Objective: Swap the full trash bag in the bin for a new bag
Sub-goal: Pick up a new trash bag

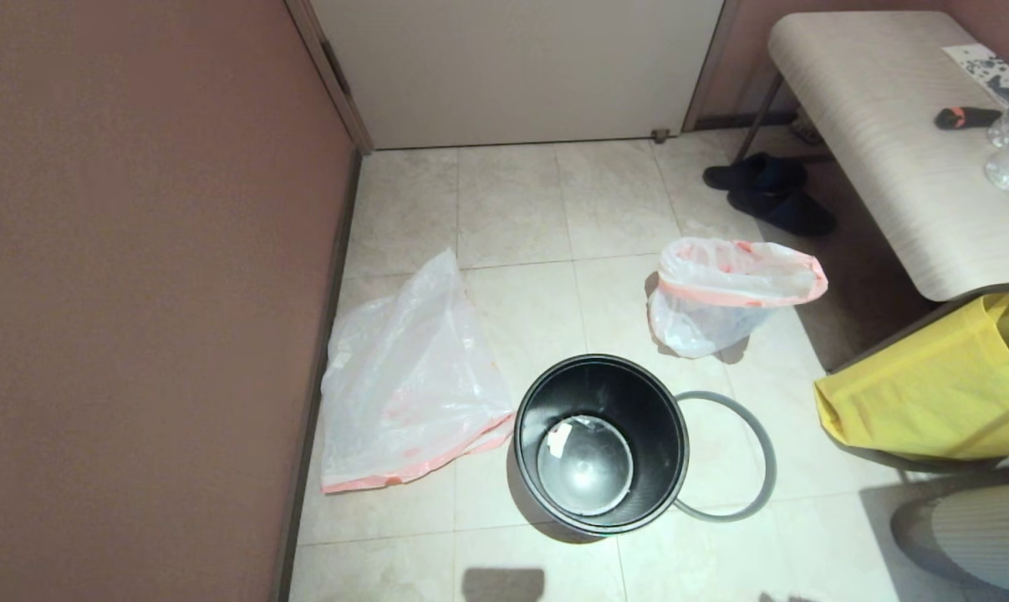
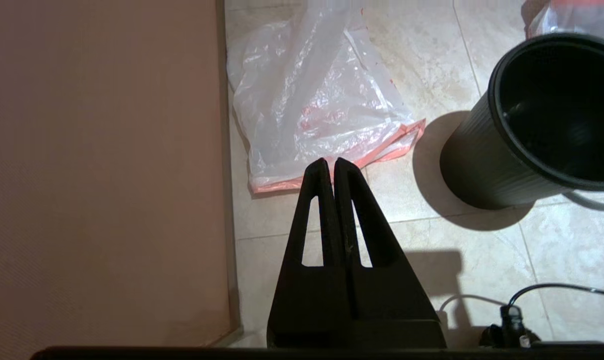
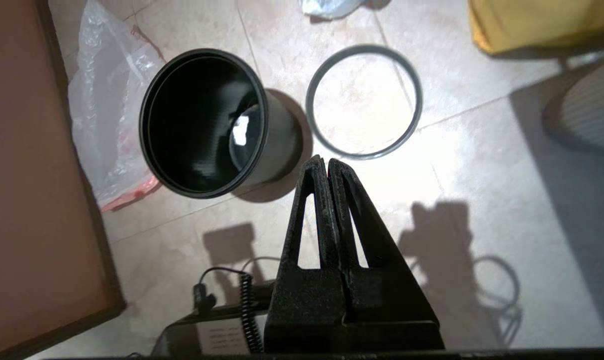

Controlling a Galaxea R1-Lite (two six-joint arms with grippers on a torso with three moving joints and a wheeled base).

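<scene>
Right wrist view has the right gripper (image 3: 327, 164) pressed fully together, holding nothing: two black, matte, wedge-shaped fingers (image 3: 343, 200) with slotted cut-outs, tips meeting above the pale tile floor (image 3: 462, 150). Just past the tips lies the ring (image 3: 364, 101), a thin grey hoop flat on the tiles, off the bin and just beside it. The bin (image 3: 206, 122) stands next to it, a round black plastic tub with a smooth glossy inside and finely ribbed outer wall; a small white scrap (image 3: 239, 132) lies on its bottom, and it carries no liner.

Left wrist view shows the left gripper (image 2: 330, 165) likewise pinched to a point and empty, hanging above the floor close to the reddish-brown wall (image 2: 101, 175). Beyond its tips the new bag (image 2: 314, 100) lies limp and flat, thin crinkled translucent film with a pink-red band along its near edge, between the wall and the bin.

Head view shows neither arm. The full bag (image 1: 726, 293) sits upright on the tiles past the bin toward the right, well apart from it, bulging and lumpy, its pink-red rim gaping. Nearby are a yellow bag (image 1: 930, 393) of soft cloth-like material, a wood-grain table (image 1: 897, 142) with rounded edges, dark shoes (image 1: 767, 192) under it, and a white door (image 1: 512, 67) at the back.
</scene>
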